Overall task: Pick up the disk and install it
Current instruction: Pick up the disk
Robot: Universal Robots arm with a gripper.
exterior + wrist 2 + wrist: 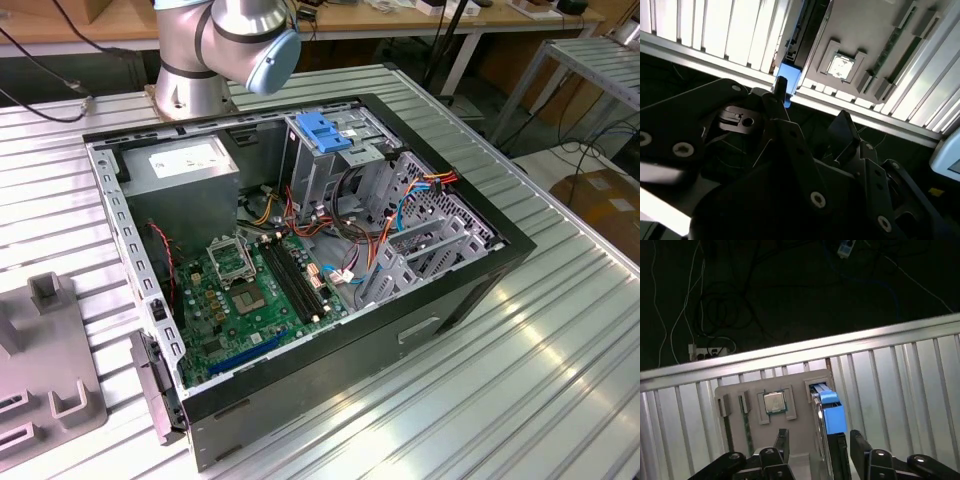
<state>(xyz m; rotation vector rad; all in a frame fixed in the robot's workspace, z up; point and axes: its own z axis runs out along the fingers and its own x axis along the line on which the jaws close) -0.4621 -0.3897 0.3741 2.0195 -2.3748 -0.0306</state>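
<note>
The tool is open and holds nothing. In the first wrist view one finger is on each side of the disk, and I can see a gap on both sides, so they do not seem to touch it. The disk stands on its thin edge in a slot of the grey holder, with its blue end sticking up. Its long side runs along the gap between the fingers, so its two flat faces look at the fingers. I think that is the way it needs to be for a squeeze. A small square chip sits in the same holder, just beside the disk. In the exterior view the holder lies on the desk at about eight o'clock from the open computer case, near it but not touching.
</note>
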